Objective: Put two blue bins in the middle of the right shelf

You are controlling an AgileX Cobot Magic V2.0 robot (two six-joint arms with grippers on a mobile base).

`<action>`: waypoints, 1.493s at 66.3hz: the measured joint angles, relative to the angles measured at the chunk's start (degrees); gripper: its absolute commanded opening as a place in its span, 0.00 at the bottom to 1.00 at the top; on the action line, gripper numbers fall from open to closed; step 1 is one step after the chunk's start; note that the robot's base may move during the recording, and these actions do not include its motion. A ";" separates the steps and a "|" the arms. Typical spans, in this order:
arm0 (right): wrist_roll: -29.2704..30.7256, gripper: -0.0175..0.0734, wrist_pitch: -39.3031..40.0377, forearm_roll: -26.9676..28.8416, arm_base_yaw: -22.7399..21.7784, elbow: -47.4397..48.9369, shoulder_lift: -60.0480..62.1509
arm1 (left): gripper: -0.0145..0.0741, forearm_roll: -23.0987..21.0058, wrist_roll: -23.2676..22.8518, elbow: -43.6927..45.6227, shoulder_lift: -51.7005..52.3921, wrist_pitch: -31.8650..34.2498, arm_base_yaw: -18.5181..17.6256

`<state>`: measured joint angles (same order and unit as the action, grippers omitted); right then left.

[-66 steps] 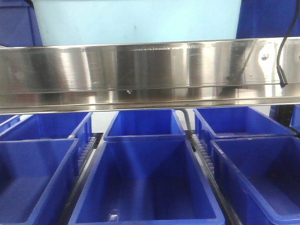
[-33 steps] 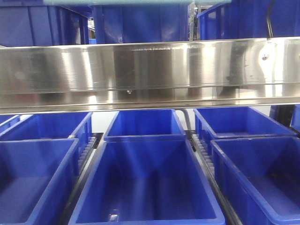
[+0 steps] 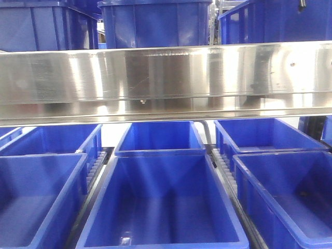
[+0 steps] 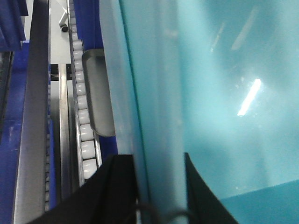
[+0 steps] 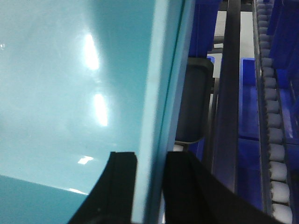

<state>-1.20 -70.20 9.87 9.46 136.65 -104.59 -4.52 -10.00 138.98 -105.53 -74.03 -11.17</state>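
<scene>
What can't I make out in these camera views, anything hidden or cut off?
Front view: neither arm shows; the steel shelf rail blocks the middle, and the upper blue bins are cut by the top edge.
Left wrist view: a teal wall held in the left tool fills the frame, so its whole shape is cut off.
Right wrist view: likewise at the right tool; one bin or two cannot be told.

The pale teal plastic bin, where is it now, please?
The teal bin is pinched by the left gripper and the right gripper in their wrist views, beside white roller tracks.
</scene>
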 measured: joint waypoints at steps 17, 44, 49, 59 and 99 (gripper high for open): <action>0.12 0.02 0.13 0.00 0.00 0.00 0.00 | 0.04 0.00 0.00 0.00 0.00 -0.13 0.00; 0.22 0.02 0.47 0.00 0.00 0.00 0.00 | 0.04 0.00 0.00 0.00 0.00 -0.13 0.00; 0.22 0.02 0.47 0.00 0.00 0.00 0.00 | 0.04 0.00 0.00 0.00 0.00 -0.13 0.00; 0.22 0.02 0.47 0.00 0.00 0.00 0.00 | 0.04 0.00 0.00 0.00 0.00 -0.13 0.00; 0.34 0.02 0.47 0.00 0.00 0.00 0.00 | 0.04 0.00 0.00 0.00 0.00 -0.13 0.00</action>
<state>-0.86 -69.73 9.87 9.46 136.65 -104.59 -4.52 -10.00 138.98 -105.53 -74.16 -11.17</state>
